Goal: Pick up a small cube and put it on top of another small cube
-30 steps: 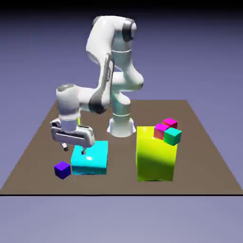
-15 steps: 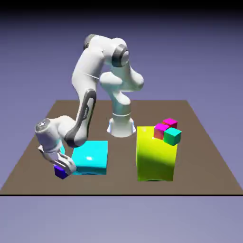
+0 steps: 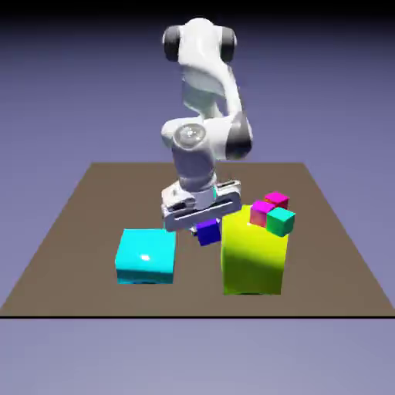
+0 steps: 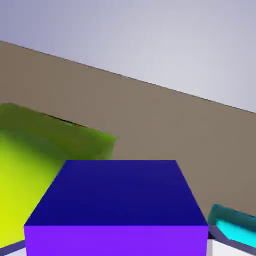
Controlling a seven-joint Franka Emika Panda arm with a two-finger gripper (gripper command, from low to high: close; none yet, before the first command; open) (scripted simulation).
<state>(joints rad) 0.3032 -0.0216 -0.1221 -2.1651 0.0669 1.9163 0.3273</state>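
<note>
Looking at the worktop (image 3: 69,231) first, nothing on it is really in the way, so the trouble spots are higher up. The arm (image 3: 204,108) hangs over the middle, between the yellow block (image 3: 251,262) and the cyan block (image 3: 146,256). That yellow block is tall, and it sits just beside the tool's path on the exterior view's right, so a low sideways swing could clip its top edge or near face, I reckon. In the hand view the yellow block (image 4: 35,165) shows close at the left, which backs that up.

On top of the yellow block are two magenta cubes (image 3: 270,204) and a teal cube (image 3: 281,221), packed tight and touching. If one of those is the target, coming down off-centre could shove a neighbour or knock one off the block, since there's little margin around them.

The tool (image 3: 202,220) is clamped tight on the small violet-blue cube (image 3: 207,232), which hangs in the air off the worktop. It fills the hand view (image 4: 117,205) and hides the fingertips, so I can't tell how deep the grip is. A shallow pinch could let it twist or slip.
</note>
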